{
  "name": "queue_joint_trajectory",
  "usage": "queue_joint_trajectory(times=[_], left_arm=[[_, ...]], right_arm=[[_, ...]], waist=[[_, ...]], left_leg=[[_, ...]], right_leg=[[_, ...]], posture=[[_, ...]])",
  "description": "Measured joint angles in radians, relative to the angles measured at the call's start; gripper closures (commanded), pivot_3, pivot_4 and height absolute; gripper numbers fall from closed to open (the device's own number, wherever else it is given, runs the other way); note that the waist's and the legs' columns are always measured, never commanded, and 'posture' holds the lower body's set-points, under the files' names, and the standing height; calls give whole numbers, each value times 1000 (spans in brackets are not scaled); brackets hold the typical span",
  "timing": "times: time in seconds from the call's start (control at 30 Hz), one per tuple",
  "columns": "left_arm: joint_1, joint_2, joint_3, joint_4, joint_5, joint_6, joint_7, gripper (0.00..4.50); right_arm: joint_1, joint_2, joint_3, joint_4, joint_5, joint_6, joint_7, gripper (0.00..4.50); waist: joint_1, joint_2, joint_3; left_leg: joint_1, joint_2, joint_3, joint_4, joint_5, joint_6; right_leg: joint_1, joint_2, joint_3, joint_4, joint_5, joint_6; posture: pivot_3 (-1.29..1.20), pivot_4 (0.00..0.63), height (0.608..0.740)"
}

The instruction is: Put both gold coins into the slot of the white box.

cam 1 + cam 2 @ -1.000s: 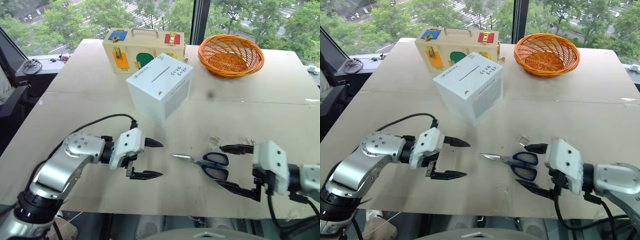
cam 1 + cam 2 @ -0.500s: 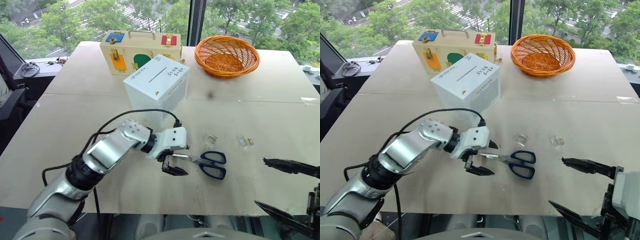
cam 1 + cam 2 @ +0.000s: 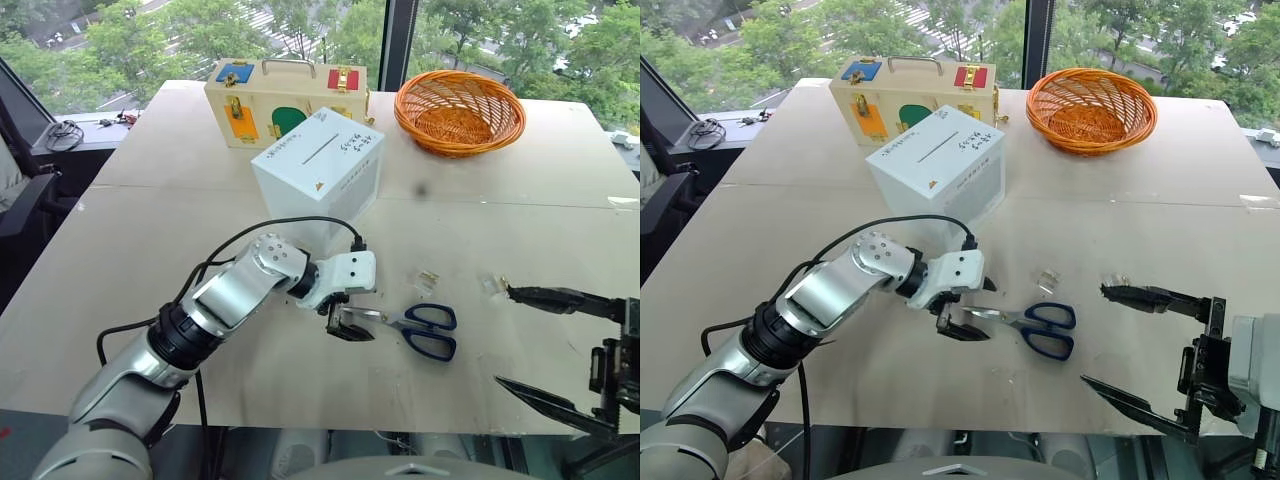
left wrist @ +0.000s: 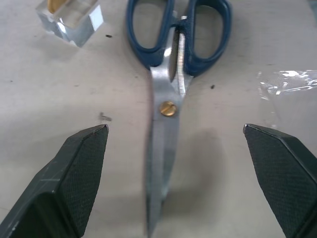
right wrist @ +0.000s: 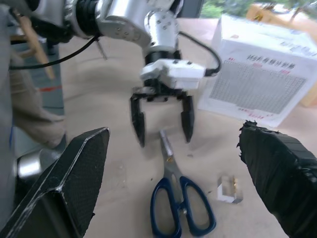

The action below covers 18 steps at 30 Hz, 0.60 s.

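Left end effector (image 3: 347,322) wide open, straddling scissor blades (image 3: 365,314) on desk (image 3: 180,230). Right end effector (image 3: 548,346) wide open, empty. Coins in clear holders (image 3: 427,281) beside scissors; box (image 3: 318,176) beyond.

Pale table (image 3: 150,220), big windows (image 3: 150,40) behind, green trees outside, perhaps a dark chair (image 3: 25,200)

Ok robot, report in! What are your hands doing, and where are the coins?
Left end effector open, straddling scissors blades. Right end effector open, empty. Coins in clear holders, not in white box.
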Motion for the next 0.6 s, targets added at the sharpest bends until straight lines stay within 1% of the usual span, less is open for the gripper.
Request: queue_joint_trajectory(times=[0.1,0.27,0.33,0.43,0.6], left_arm=[[-13,-23,-17,26,25,-12,-1,47],[-16,-62,-42,76,59,-76,-16,47],[-17,-74,-49,100,71,-96,-23,47],[-20,-85,-51,112,79,-114,-32,47],[-28,-105,-51,140,97,-136,-44,47]], right_arm=[[-51,-30,2,46,-1,-3,67,0],[-203,-95,23,236,-8,7,159,0],[-275,-121,48,328,-33,22,172,0],[-319,-142,56,412,-64,29,194,0],[-408,-191,85,579,-139,8,304,0]], waist=[[1,0,0],[-3,0,0],[-3,0,0],[-1,0,0],[5,0,0]], left_leg=[[0,0,0,1,0,0],[1,0,0,1,0,0],[1,0,0,1,0,0],[0,0,0,1,0,0],[1,-1,1,2,0,0]], right_leg=[[0,1,0,0,0,0],[0,1,1,2,0,0],[0,2,1,2,1,-2],[0,2,1,2,2,-4],[0,2,2,2,1,-2]], posture=[[0,150,740],[0,150,740],[0,150,740],[0,150,740],[0,150,740]])
